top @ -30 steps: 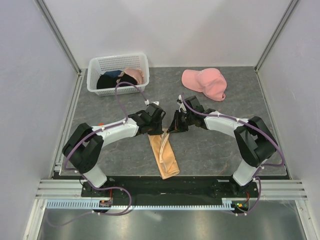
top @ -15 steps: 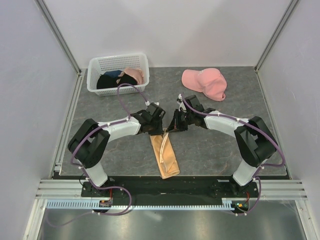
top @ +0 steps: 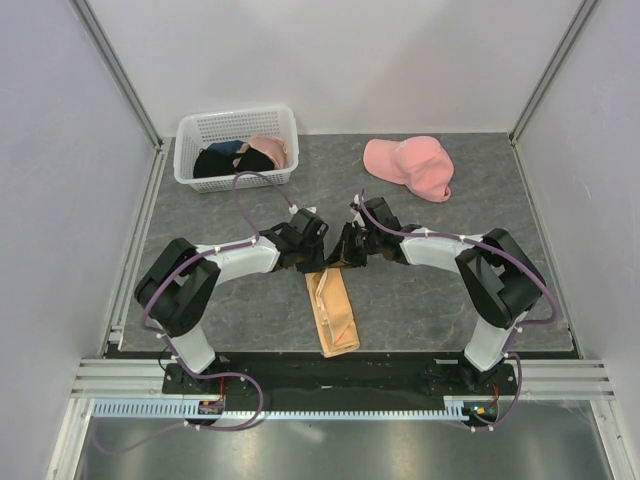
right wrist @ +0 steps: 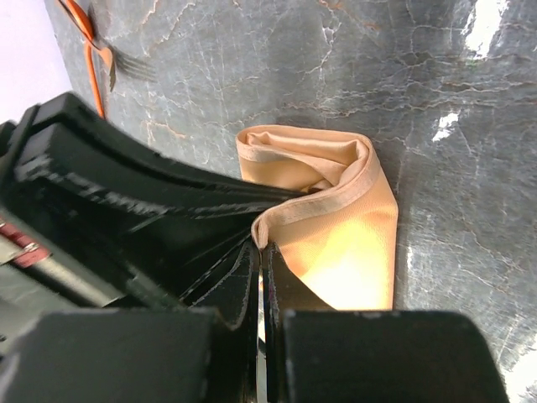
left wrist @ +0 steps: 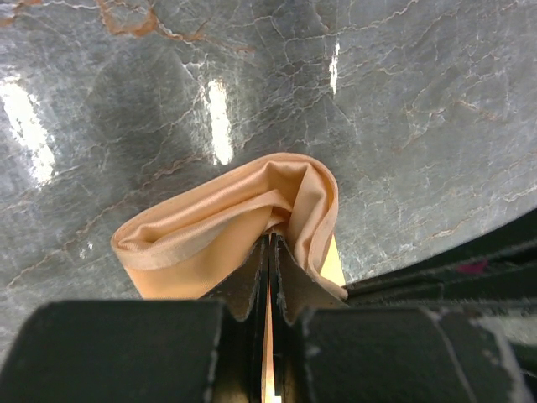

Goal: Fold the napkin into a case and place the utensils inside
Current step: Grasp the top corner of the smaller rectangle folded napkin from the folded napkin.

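Left gripper and right gripper both pinched tight on napkin far end, likely to part layers for pocket mouth

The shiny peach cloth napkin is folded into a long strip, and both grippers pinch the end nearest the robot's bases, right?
Not quite. The left gripper and right gripper pinch the far end of the shiny peach cloth napkin, not the near end; the top external view shows it. It is indeed a long folded strip.
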Motion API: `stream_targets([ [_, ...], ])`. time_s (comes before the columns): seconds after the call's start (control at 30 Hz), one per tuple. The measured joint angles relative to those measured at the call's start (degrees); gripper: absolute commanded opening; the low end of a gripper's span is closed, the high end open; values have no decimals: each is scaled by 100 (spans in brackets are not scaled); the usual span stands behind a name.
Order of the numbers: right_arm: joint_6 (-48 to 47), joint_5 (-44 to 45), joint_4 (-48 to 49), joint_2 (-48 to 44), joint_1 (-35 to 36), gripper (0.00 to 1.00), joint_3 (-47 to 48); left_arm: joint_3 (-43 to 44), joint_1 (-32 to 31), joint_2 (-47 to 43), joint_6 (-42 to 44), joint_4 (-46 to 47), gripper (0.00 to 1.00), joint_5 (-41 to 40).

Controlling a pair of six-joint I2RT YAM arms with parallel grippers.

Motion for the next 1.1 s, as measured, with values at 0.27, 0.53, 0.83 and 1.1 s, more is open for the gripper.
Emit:
stream_targets([
  [0.27, 114, 35, 138, -42, -17, 0, -81, -2, 11, -380, 0, -293, 4, -50],
  [0.53, 160, 66, 105, -181, -52, 0, -131, -2, 68, -273, -66, -111, 4, 337],
  [0.83, 177, 94, 55, -175, -70, 0, -175, -269, 70, -236, -234, 267, 9, 549],
  [1.1, 210, 61, 225, -175, -63, 0, -240, -74, 31, -946, 131, -514, 12, -348],
])
